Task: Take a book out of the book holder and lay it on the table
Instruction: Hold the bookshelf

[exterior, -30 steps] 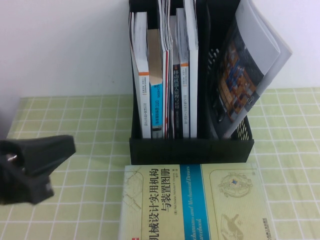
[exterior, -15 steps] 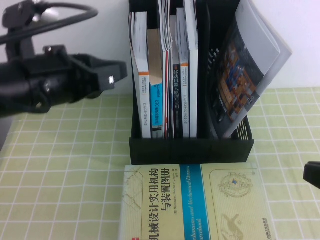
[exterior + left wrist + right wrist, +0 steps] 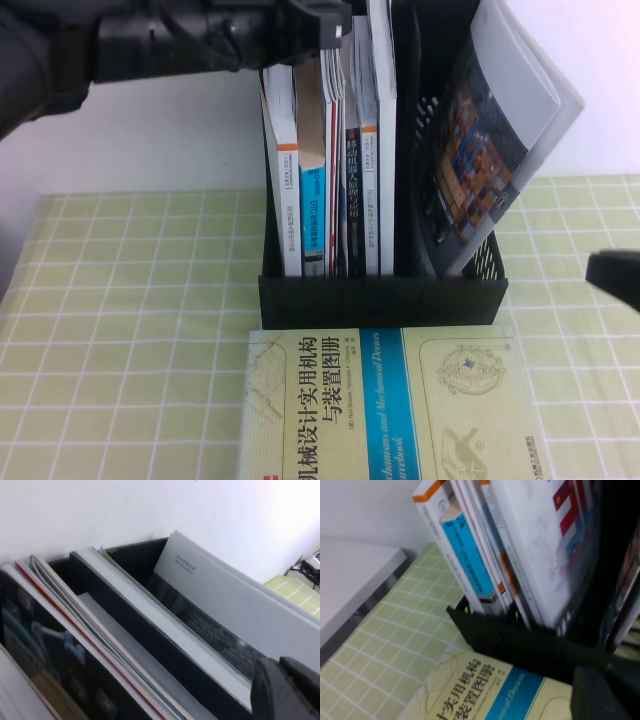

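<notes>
The black book holder stands upright on the green grid table. The book stands at the right of its left compartment; its white cover with red and blue letters shows in the right wrist view. My left gripper is shut and empty, high at the holder's top over the standing books. In the left wrist view it hangs above the book tops. My right gripper is slightly open and empty, low at the right, beside the holder; it also shows in the right wrist view.
A grey magazine with a photo cover leans in the right compartment. A pale yellow-green book with a blue band lies flat on the table in front of the holder. Other books fill the left compartment. A white wall is behind.
My left arm has moved from the front left to the top of the holder. My right gripper has come into view at the right edge and risen a little.
</notes>
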Controlling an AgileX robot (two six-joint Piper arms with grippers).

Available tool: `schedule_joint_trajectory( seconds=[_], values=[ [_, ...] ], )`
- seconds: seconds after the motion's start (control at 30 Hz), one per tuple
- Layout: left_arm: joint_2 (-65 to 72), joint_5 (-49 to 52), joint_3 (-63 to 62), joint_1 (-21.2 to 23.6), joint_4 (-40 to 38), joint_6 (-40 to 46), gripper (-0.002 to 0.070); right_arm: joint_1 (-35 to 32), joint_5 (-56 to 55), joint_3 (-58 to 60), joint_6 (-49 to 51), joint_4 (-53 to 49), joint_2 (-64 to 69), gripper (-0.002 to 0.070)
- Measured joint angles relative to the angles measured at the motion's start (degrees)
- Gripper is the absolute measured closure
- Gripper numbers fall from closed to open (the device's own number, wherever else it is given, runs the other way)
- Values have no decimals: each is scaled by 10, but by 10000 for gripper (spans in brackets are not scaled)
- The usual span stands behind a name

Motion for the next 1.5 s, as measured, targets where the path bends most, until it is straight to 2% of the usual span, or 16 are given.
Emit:
schedule_joint_trajectory(
  seconds=[0.1,0.23,0.43,0.53,0.93,1.13,1.37,1.5],
  values=[
    [28,10,-34,-1,42,-22,676,25,-35,-38,-3,4,36,617],
    [53,14,-47,-1,96,-55,676,93,-89,-92,-21,4,84,616],
    [68,15,-53,-5,70,-43,677,219,-208,-162,-34,14,168,615],
    [68,12,-54,-9,79,-40,678,251,-241,-174,-34,18,200,615],
    [69,36,-118,-17,90,-61,678,259,-249,-180,-35,19,221,615],
    [73,48,-120,-28,172,-114,678,259,-259,-180,-35,19,221,615],
    [96,60,-122,-30,191,-135,678,259,-289,-182,-54,23,221,615],
    [98,60,-127,-31,230,-173,678,259,-289,-191,-77,24,223,615]
  ],
)
